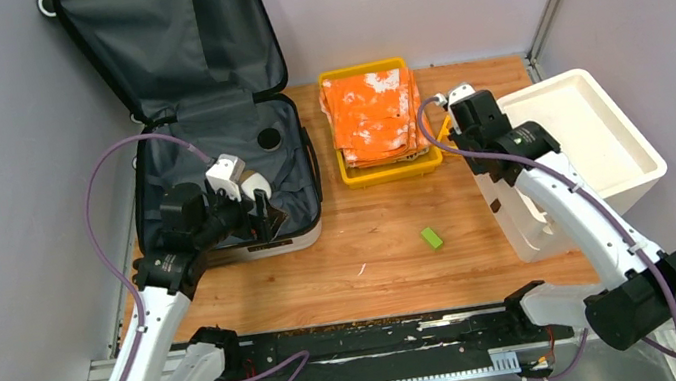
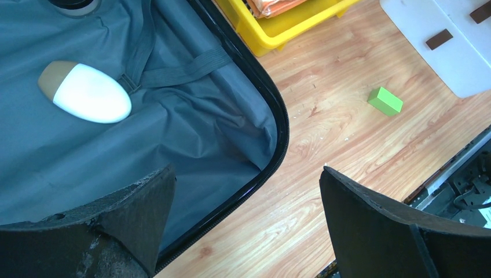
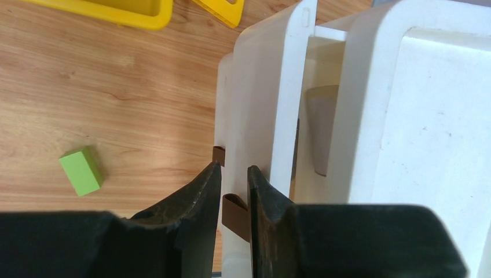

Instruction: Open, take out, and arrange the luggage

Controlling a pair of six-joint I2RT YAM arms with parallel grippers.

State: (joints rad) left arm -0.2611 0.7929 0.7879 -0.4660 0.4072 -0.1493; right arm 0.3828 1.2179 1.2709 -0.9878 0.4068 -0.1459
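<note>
The luggage (image 1: 294,157) lies open at the back left, its lid leaning on the wall and its dark grey lining showing. In the left wrist view its lining (image 2: 191,127) holds a white oval object with a tan cap (image 2: 87,92). My left gripper (image 1: 261,212) is open and empty above the case's near right corner; in its own view (image 2: 248,171) one finger is over the lining and the other over the wood. My right gripper (image 1: 474,126) hangs over the white foam box's leaning lid (image 3: 260,98). In its own view (image 3: 234,174) the jaws are nearly together with a brown tab between them.
A yellow tray (image 1: 387,171) with folded orange cloths (image 1: 373,114) stands at the back centre. A white foam box (image 1: 599,136) is on the right, its lid (image 1: 520,214) propped against it. A green block (image 1: 432,237) lies on the wood. A black round item (image 1: 270,139) sits in the case.
</note>
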